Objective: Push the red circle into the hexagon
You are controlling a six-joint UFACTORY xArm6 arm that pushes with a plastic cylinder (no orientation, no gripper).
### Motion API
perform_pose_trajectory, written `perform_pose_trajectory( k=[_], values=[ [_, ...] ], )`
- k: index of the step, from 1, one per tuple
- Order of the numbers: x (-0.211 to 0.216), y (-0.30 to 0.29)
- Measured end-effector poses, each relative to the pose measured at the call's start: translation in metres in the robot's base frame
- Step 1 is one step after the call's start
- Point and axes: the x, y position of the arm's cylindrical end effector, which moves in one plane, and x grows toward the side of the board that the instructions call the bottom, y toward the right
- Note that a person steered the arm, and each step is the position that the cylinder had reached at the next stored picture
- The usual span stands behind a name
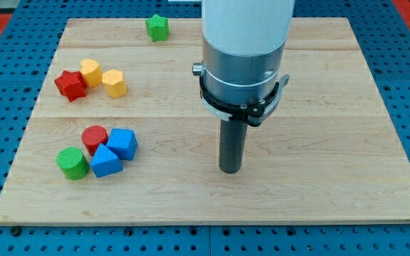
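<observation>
Centrally, my tip point(230, 171) rests on the wooden board point(319, 192), well to the right of the red circle point(94, 137), touching no block. That circle touches the blue blocks point(114, 153); the yellow hexagon point(114, 83) lies above it, apart.

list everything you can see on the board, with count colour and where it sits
green star-like block: 1, green, view's top edge, left of centre
red star block: 1, red, upper left
yellow blocks: 2, yellow, upper left beside the red star; one touching it, one hexagon further right
red circle: 1, red, lower left cluster
blue blocks: 2, blue, right of the red circle; one above, one below
green cylinder: 1, green, lower left
board: 1, pale wood, on blue pegboard
my tip: 1, dark rod end, centre, well right of all blocks
</observation>
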Motion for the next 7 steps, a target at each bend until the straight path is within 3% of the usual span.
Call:
perform_pose_trajectory(
  k=[2, 4, 7],
  values=[
    [0.064, -0.015],
    [0.029, -0.212],
    [-0.04, -0.197]
  ],
)
